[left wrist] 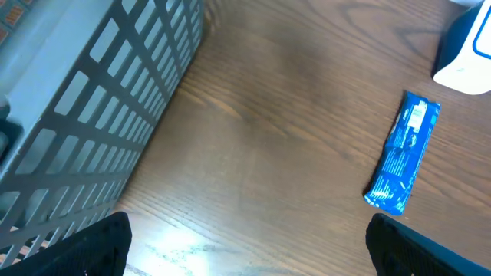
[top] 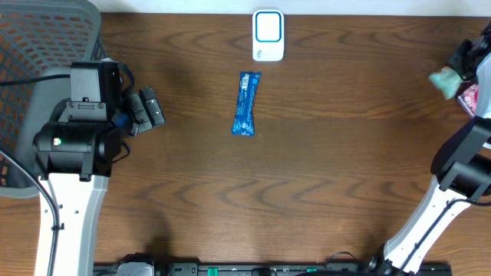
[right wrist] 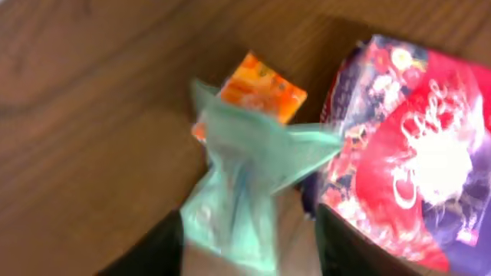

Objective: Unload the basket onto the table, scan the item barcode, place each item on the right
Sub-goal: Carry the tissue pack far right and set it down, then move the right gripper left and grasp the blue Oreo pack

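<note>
A white barcode scanner (top: 268, 35) stands at the table's far middle edge, with its corner also in the left wrist view (left wrist: 464, 54). A blue snack packet (top: 246, 103) lies flat just in front of it (left wrist: 403, 152). My left gripper (top: 149, 110) hovers open at the left, well apart from the packet, with nothing between its fingers (left wrist: 249, 257). At the far right, my right gripper (top: 454, 73) has a pale green packet (top: 445, 80) between its fingers. In the blurred right wrist view the jaws (right wrist: 249, 257) stand parted. The green packet (right wrist: 238, 192) lies against the left finger, with a gap on the other side.
A grey mesh basket (top: 38, 46) fills the far left corner, close beside my left arm (left wrist: 77, 115). Under the right gripper lie an orange packet (right wrist: 261, 92) and a red and purple bag (right wrist: 414, 153), which sits at the table's right edge (top: 469, 98).
</note>
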Action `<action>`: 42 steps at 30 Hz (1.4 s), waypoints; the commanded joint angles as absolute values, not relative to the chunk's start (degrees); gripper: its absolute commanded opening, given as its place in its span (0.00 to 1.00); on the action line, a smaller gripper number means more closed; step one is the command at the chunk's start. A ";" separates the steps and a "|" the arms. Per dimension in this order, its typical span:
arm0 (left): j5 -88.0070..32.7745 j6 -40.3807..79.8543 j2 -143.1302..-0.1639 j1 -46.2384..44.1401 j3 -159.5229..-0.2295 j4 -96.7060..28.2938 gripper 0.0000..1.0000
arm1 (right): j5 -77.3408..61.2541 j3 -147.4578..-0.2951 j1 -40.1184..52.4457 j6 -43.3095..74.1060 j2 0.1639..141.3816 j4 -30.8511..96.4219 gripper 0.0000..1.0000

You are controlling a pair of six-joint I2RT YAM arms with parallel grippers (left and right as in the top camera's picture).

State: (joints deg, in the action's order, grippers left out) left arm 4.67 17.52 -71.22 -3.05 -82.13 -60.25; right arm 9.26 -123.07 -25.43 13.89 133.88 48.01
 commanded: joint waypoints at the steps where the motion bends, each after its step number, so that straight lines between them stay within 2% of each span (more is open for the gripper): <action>1: 5.19 16.75 -71.37 -2.85 -82.74 -60.42 0.98 | 10.50 -122.83 -25.63 13.76 135.00 48.56 0.82; 2: 5.17 16.75 -71.37 -2.85 -82.74 -60.45 0.98 | 10.48 -122.85 -25.63 14.63 134.65 48.84 0.91; 4: 5.19 16.75 -71.37 -2.85 -82.74 -60.42 0.98 | 10.41 -122.89 -25.63 15.97 133.56 49.93 0.95; 10: 5.19 16.75 -71.37 -2.85 -82.74 -60.45 0.98 | 3.27 -122.89 -24.10 17.54 126.43 52.12 0.94; 16: 5.19 16.75 -71.37 -2.85 -82.74 -60.45 0.98 | -18.24 -122.89 -18.81 13.26 118.78 53.89 0.94; 20: 5.19 16.75 -71.37 -2.85 -82.74 -60.45 0.98 | -26.59 -122.89 -12.97 12.58 117.73 59.09 0.95; 25: 5.19 16.75 -71.37 -2.85 -82.74 -60.45 0.98 | -27.29 -122.87 -2.61 12.53 120.31 65.82 0.96; 31: 5.19 16.75 -71.37 -2.85 -82.74 -60.45 0.98 | -27.33 -122.87 9.98 14.28 126.89 66.74 0.95; 38: 5.17 16.75 -71.37 -2.85 -82.74 -60.45 0.98 | -33.67 -122.87 16.82 17.93 134.26 62.74 0.88; 42: 5.19 16.75 -71.37 -2.85 -82.74 -60.45 0.98 | -33.82 -122.87 19.44 21.74 139.06 60.93 0.79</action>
State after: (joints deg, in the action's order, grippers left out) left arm 4.67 17.52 -71.22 -3.05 -82.13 -60.23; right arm -31.62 -123.15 18.04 17.87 135.41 61.80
